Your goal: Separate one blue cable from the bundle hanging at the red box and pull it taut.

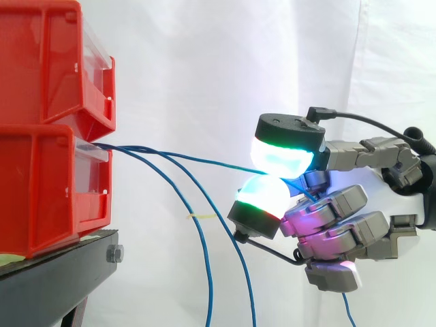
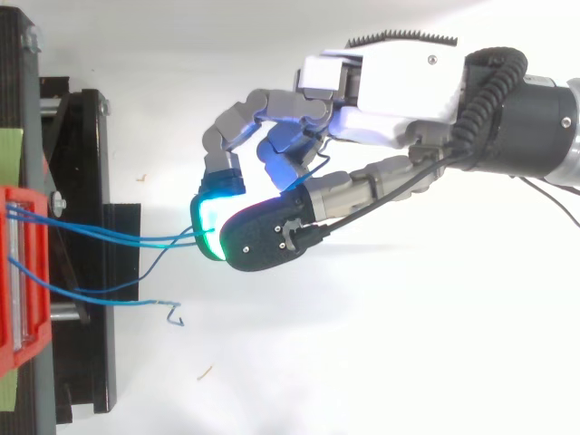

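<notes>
Several thin blue cables come out of the lower red box (image 1: pixel 48 187) at its front lip. One blue cable (image 1: pixel 197 159) runs almost straight from the box to my hand (image 1: pixel 340 218), pinched between two glowing green-white pads (image 1: pixel 283 158). Its tail hangs down below the hand. Two other blue cables (image 1: pixel 204 259) droop in curves toward the floor. In the top view the hand (image 2: pixel 399 100) reaches in from the right, and the pinched cable (image 2: pixel 136 237) stretches left to the red box (image 2: pixel 23 272).
A second red box (image 1: pixel 51 61) is stacked on the lower one, both on a black stand (image 1: pixel 61 269). A small yellow tag (image 1: pixel 201 216) sits on one drooping cable. White curtain behind; open space lies between box and hand.
</notes>
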You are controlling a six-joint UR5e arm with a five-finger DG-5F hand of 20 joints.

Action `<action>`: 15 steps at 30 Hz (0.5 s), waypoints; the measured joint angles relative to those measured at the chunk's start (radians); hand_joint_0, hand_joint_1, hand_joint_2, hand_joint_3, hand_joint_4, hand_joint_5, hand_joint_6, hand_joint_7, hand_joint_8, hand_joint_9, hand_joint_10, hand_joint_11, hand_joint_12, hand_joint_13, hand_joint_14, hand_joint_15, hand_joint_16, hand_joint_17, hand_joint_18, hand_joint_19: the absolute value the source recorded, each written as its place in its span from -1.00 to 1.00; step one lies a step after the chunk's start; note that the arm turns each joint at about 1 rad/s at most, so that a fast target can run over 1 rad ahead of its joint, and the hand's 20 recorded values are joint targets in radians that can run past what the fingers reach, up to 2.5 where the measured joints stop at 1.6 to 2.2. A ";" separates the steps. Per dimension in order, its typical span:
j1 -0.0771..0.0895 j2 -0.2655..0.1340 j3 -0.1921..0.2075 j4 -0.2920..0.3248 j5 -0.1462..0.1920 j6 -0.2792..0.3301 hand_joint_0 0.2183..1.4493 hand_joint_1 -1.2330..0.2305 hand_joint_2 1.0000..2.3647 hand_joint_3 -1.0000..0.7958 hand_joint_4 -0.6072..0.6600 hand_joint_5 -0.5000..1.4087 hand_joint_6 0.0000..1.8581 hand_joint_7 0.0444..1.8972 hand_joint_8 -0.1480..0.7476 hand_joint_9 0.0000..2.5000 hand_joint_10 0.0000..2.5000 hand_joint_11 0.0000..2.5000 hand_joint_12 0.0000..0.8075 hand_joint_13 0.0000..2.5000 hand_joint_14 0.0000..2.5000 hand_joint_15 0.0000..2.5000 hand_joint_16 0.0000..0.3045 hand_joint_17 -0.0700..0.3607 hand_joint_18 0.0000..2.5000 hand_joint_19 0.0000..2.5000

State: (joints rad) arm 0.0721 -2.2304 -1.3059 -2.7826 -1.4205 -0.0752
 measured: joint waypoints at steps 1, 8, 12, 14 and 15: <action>0.000 0.000 0.000 0.000 0.000 0.000 -0.26 -0.36 -0.99 0.02 0.06 -0.67 -0.02 0.13 0.36 -0.40 0.49 -0.16 0.19 -0.21 -0.02 -0.07 -0.62 -0.06 -0.03 -0.21; 0.000 0.000 0.000 0.000 0.000 0.000 -0.26 -0.36 -0.99 0.02 0.04 -0.67 -0.02 0.12 0.35 -0.41 0.48 -0.15 0.18 -0.22 -0.03 -0.07 -0.61 -0.06 -0.02 -0.21; 0.000 0.000 0.000 0.000 0.000 0.000 -0.26 -0.36 -0.99 0.02 0.05 -0.67 -0.02 0.12 0.35 -0.41 0.49 -0.15 0.18 -0.22 -0.02 -0.08 -0.62 -0.06 -0.02 -0.22; 0.000 0.000 0.000 0.000 0.000 0.000 -0.25 -0.37 -0.99 0.01 0.04 -0.67 -0.02 0.12 0.34 -0.41 0.49 -0.15 0.18 -0.22 -0.02 -0.07 -0.62 -0.07 -0.03 -0.21; 0.000 0.000 0.000 0.000 0.000 0.000 -0.25 -0.37 -0.99 0.01 0.04 -0.67 -0.02 0.12 0.33 -0.41 0.49 -0.15 0.18 -0.22 -0.02 -0.08 -0.62 -0.07 -0.03 -0.21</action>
State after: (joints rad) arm 0.0721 -2.2304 -1.3059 -2.7826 -1.4205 -0.0751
